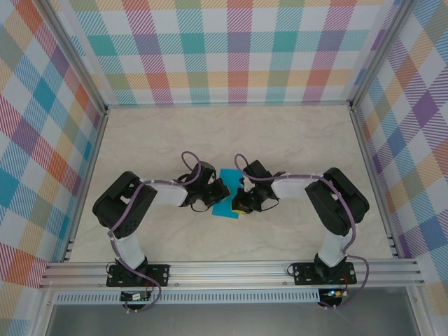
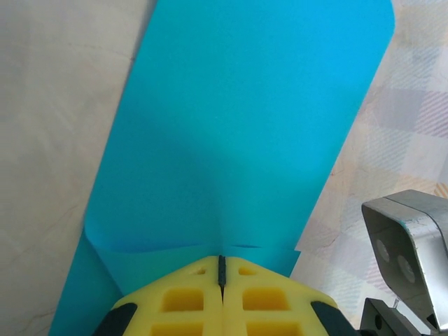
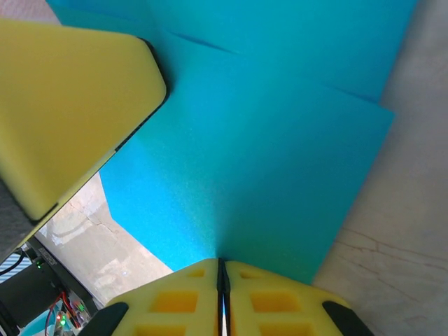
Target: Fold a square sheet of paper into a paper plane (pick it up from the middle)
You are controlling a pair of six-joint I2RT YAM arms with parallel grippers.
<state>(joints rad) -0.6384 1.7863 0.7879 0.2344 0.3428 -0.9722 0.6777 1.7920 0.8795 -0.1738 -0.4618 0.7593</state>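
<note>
The square sheet of paper [image 2: 231, 126] is thin, light and limp. It will bend under its own weight, crease wherever it is squeezed, and tear or crumple if the two arms pull against each other. Its smooth face may also slide between foam pads, so the safest hold is probably a flat pinch close to an edge or along a fold line, with the span between the two holds kept slightly slack. The sheet sits mid-bench [image 1: 175, 133], between the two arms. The left fingers [image 2: 185, 297] are pressed together with the near edge of the sheet caught in their seam. From there the paper runs away from them in a long strip, buckling a little just in front of the pads. The right fingers [image 3: 262, 301] are likewise closed on an edge of the sheet, pinching it where the teal meets their seam. In the right wrist view one left pad lies against the paper nearby, and overlapping teal layers suggest a fold already made.
</note>
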